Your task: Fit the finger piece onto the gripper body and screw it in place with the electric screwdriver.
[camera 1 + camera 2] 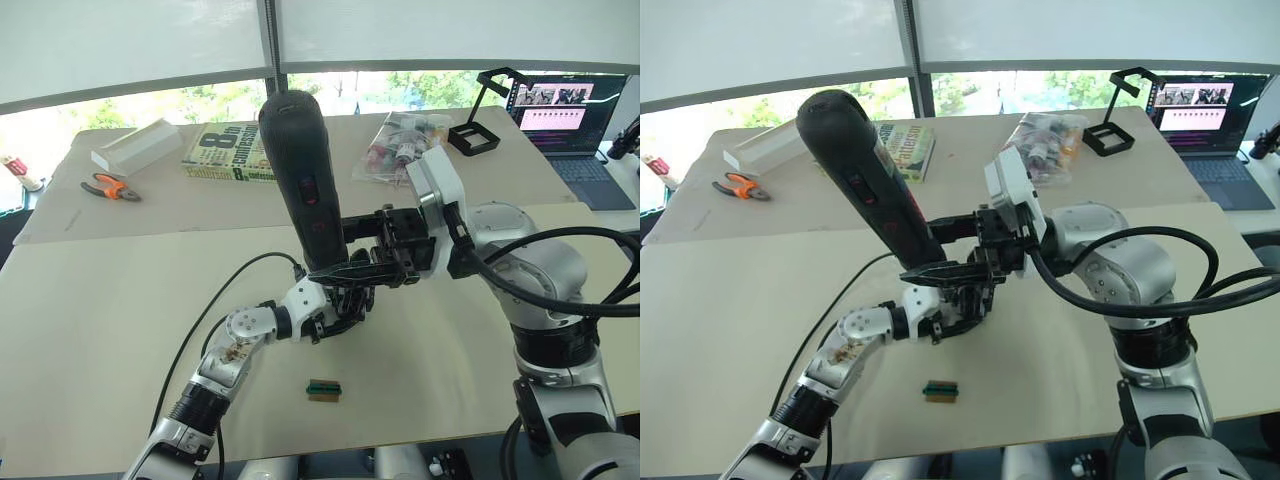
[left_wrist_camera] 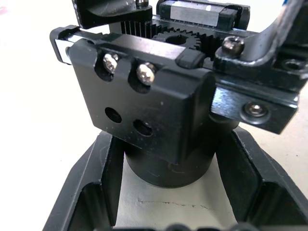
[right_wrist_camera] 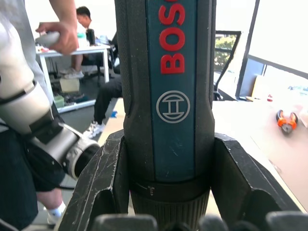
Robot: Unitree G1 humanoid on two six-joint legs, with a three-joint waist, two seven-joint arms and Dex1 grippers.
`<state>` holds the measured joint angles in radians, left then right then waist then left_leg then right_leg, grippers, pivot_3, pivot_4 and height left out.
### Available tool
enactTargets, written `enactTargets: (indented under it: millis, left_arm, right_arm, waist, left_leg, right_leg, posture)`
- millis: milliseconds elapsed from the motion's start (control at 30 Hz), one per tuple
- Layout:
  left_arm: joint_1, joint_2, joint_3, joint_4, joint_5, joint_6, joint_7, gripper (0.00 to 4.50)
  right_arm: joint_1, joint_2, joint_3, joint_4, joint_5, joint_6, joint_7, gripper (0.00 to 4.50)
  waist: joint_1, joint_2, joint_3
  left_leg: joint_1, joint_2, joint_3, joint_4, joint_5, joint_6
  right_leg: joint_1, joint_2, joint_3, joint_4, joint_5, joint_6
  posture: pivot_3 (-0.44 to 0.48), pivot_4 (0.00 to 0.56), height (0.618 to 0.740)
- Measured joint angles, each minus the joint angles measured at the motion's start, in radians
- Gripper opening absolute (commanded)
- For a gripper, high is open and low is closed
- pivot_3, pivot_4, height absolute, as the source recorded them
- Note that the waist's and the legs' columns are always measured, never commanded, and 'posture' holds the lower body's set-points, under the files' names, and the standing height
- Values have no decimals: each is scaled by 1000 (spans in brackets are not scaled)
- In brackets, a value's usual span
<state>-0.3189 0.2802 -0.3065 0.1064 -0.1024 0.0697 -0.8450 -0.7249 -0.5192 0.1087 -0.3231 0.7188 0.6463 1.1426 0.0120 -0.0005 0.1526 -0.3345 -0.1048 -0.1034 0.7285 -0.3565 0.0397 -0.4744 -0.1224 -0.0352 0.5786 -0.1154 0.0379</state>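
The right hand [image 1: 375,262] grips the electric screwdriver [image 1: 305,180] upright, bit end down over the gripper body [image 2: 159,120] — which the left hand [image 1: 335,315] clamps near mid-counter [image 1: 120,300]. The finger piece looks fitted; two screws sit in, two holes remain — driving likely underway.

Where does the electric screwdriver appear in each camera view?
Left eye view: electric screwdriver stands tall at centre, held by the right pincer.
Right eye view: it leans left of centre.
Left wrist view: not identifiable.
Right wrist view: its barrel runs up the middle.
Shared landmark: orange-handled pliers.
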Motion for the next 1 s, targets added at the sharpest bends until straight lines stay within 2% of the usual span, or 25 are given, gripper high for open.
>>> enactTargets:
  millis: [1000]
  left_arm:
    - [0, -1, 1, 0, -1, 2, -1, 2292]
  right_arm:
    - [35, 12, 15, 12, -38, -46, 16, 1922]
  waist:
    - [0, 0, 0]
  left_leg:
    - [0, 0, 0, 0, 0, 0]
  right_leg:
    - [0, 0, 0, 0, 0, 0]
  posture:
    - [0, 150, 738]
